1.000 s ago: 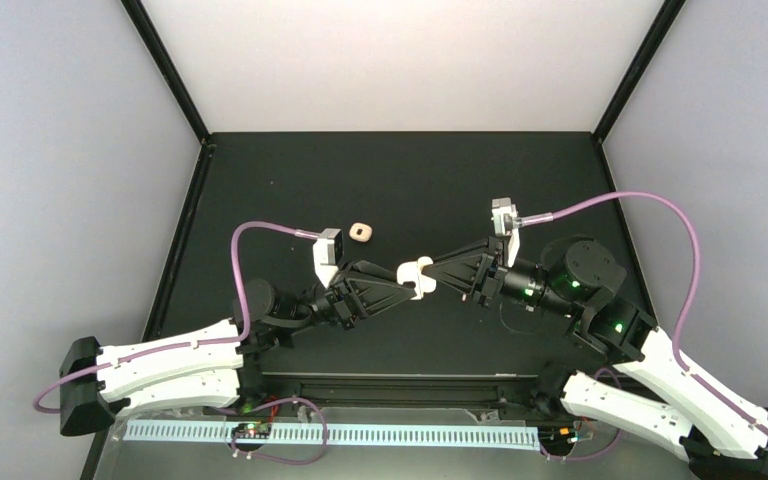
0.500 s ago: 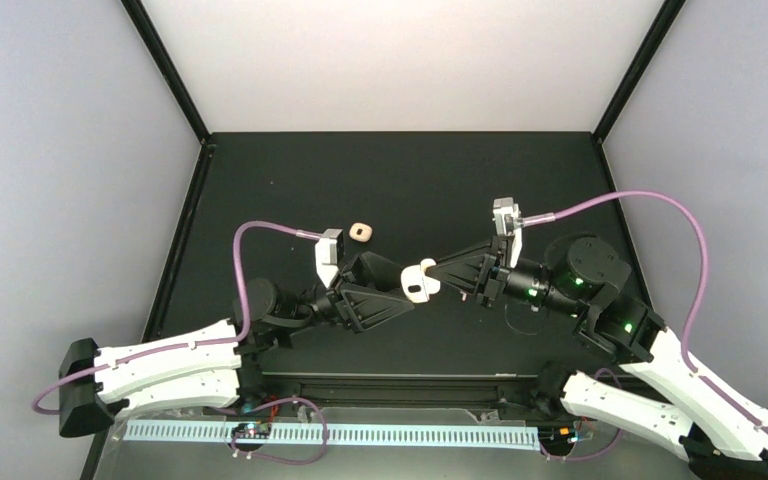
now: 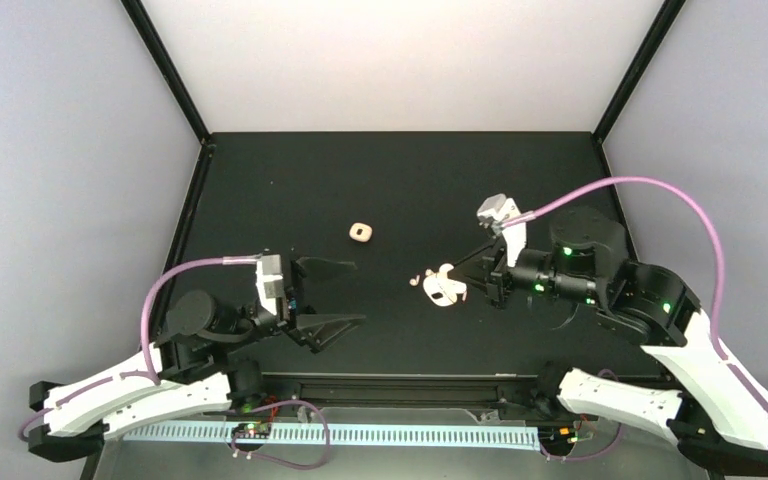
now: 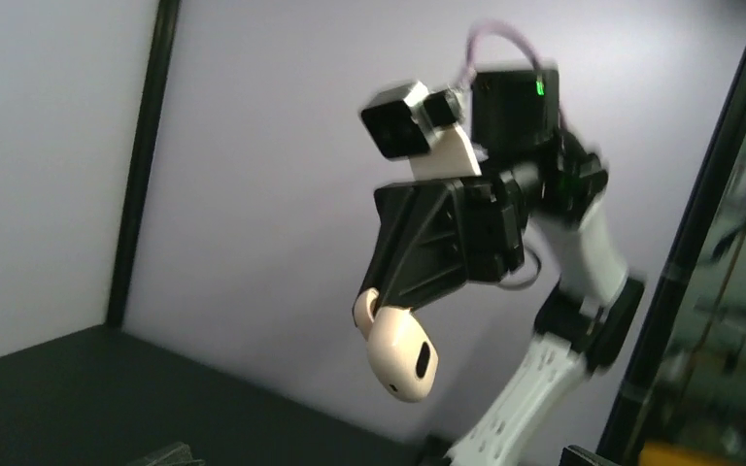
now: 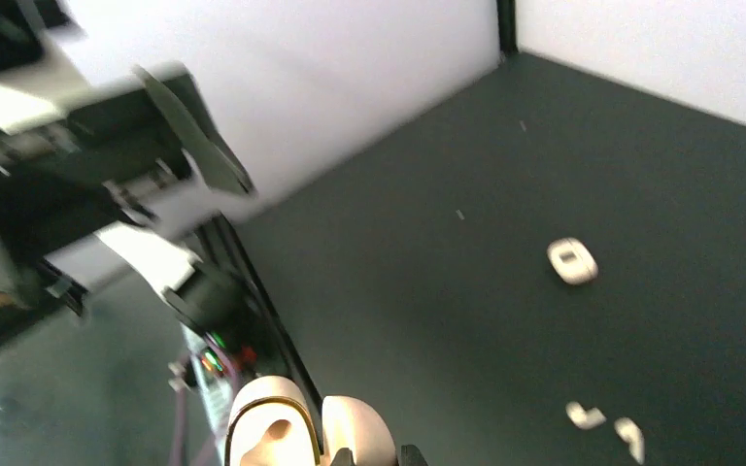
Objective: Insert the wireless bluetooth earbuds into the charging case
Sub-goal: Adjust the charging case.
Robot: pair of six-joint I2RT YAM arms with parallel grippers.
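The right end effector (image 3: 458, 287) is clamped on the open charging case (image 3: 443, 290), held above the bench (image 3: 410, 180). The left end effector (image 3: 360, 292) has its fingers spread apart. Two earbuds (image 5: 586, 416) lie on the bench, apart from a second case (image 3: 361, 232).

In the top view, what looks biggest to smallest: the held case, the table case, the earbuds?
1. Held case, though it may sit nearer the camera.
2. Small case lying on the table.
3. Earbuds beside the held case, tiniest.
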